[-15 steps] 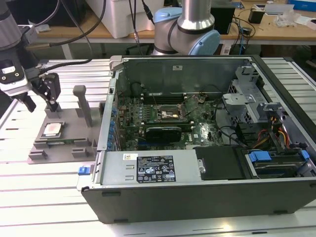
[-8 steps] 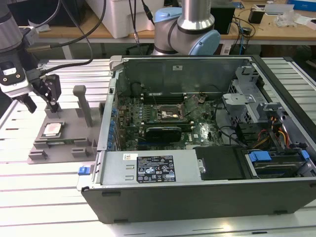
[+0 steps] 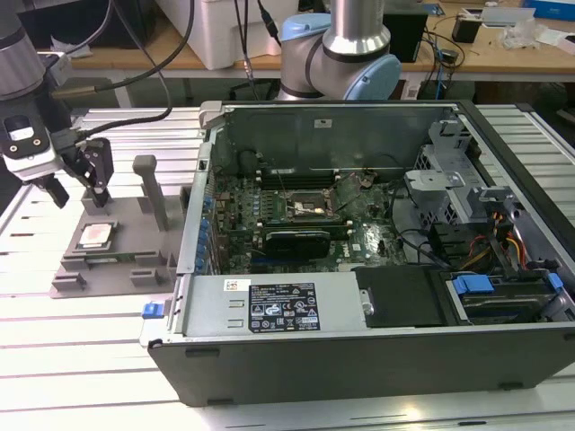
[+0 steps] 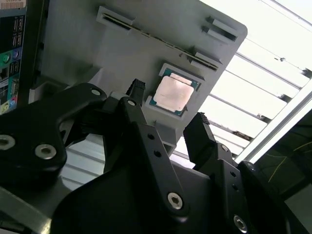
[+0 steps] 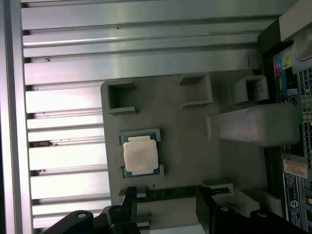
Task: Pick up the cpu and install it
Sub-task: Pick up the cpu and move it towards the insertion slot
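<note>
The end effector (image 3: 81, 190) hangs open and empty at the exterior view's left. Its two black fingers (image 4: 138, 105) are spread with nothing between them, and they sit above the grey fixture plate (image 3: 126, 241) without touching it.

The cpu (image 3: 94, 235) lies flat in a shallow nest on that plate, silvery top up, close beneath the fingertips but clear of them. Both wrist views show the chip (image 5: 140, 157) framed by raised corner pieces, with the plate's slots and blocks around it.

An upright post (image 3: 148, 187) stands on the plate just beside the end effector, toward the open computer case (image 3: 359, 382) that fills the centre and right of the exterior view. The black socket (image 3: 310, 208) sits on the board inside the case. Plate and case both rest on the slatted metal table (image 3: 90, 350).

The main risk, as I judge it, is the grip:
- The chip is thin and sits low in its nest, so fingers closing off-centre or too high could strike the raised corners, or pinch one edge and tip it.
- A tilted or weak hold could let it slip.
- The post and the case wall are near enough to be struck.
</note>
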You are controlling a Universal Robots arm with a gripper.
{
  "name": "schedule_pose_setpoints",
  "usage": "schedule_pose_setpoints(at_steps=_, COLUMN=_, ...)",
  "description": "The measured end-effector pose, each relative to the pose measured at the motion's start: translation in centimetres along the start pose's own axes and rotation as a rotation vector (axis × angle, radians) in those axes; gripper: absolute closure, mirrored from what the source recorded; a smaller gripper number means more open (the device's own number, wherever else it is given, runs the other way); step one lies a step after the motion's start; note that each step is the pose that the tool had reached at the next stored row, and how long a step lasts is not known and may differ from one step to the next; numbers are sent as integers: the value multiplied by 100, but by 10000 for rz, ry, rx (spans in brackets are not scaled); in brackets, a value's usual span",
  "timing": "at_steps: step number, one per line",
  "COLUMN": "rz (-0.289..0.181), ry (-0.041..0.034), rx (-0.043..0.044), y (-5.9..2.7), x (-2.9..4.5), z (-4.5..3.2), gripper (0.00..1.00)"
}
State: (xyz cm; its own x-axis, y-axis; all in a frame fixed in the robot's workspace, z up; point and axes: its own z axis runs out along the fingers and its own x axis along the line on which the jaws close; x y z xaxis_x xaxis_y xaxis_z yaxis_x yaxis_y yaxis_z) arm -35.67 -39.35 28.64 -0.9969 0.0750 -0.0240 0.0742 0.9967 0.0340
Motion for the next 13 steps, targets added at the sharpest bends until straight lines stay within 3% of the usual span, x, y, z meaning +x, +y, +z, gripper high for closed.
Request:
schedule_pose_setpoints(at_steps=2, rz=-21, ry=-1, rx=57, y=13, x=1, z=21, gripper=40)
schedule_pose_setpoints(at_steps=6, rz=-340, ry=-35, rx=564, y=51, x=5, z=40, gripper=40)
schedule_pose_setpoints(at_steps=7, rz=-520, ry=-37, rx=617, y=51, x=5, z=42, gripper=40)
schedule_pose_setpoints(at_steps=9, rz=-859, ry=-36, rx=661, y=50, x=4, z=40, gripper=40)
schedule_pose_setpoints(at_steps=13, rz=-882, ry=-37, rx=662, y=51, x=5, z=41, gripper=40)
